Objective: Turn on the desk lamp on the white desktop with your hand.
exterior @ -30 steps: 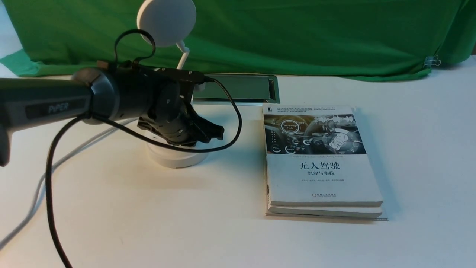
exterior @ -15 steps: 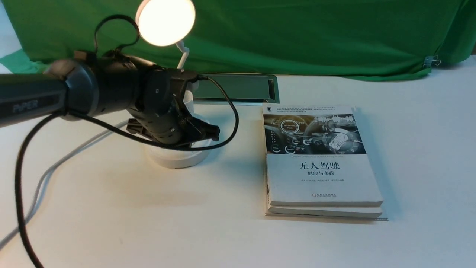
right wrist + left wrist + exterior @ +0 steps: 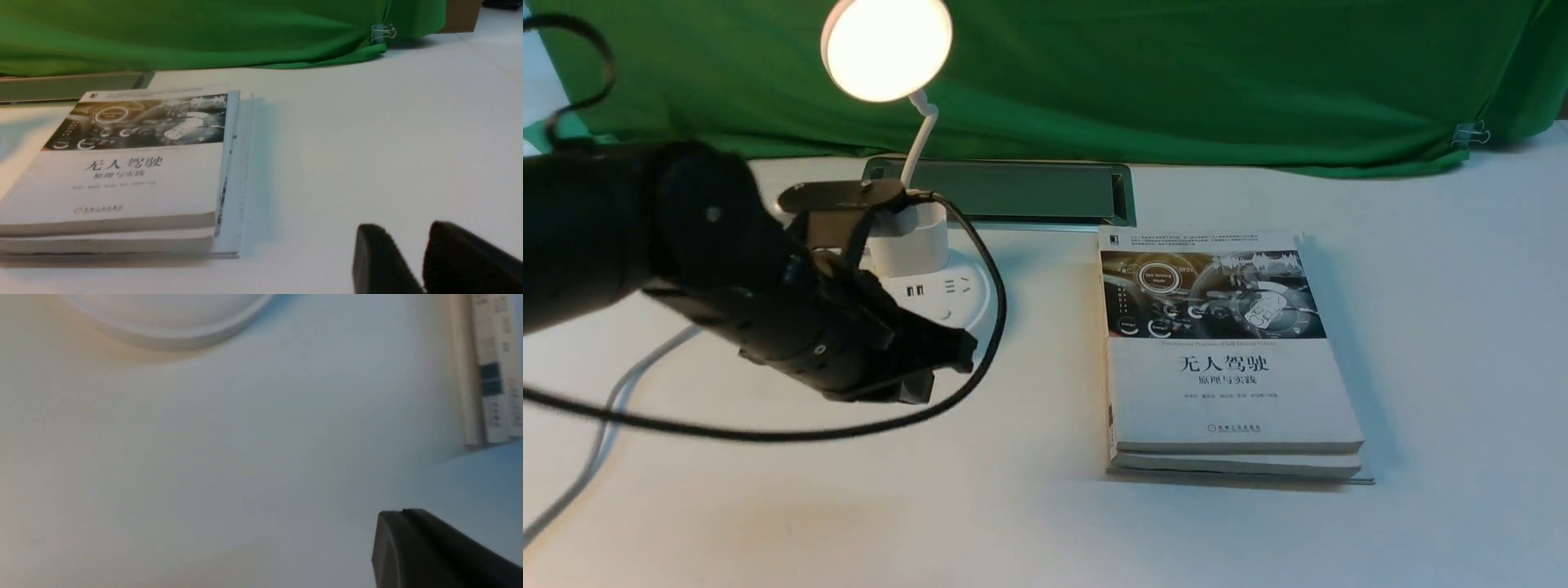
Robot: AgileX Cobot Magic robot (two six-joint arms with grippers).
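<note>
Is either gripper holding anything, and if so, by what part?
Nothing is held: the left gripper hangs in front of the desk lamp, and the right gripper has only air at its tips.

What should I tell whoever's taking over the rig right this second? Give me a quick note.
Left end effector: shut, empty, clear of the lamp's base.
Right end effector: slightly open, empty.
Lamp: upright on the desktop, left of the books.
Done: lamp is lit.
Left: no more pressing needed; probably just ease the left arm away, minding its black cable.
</note>
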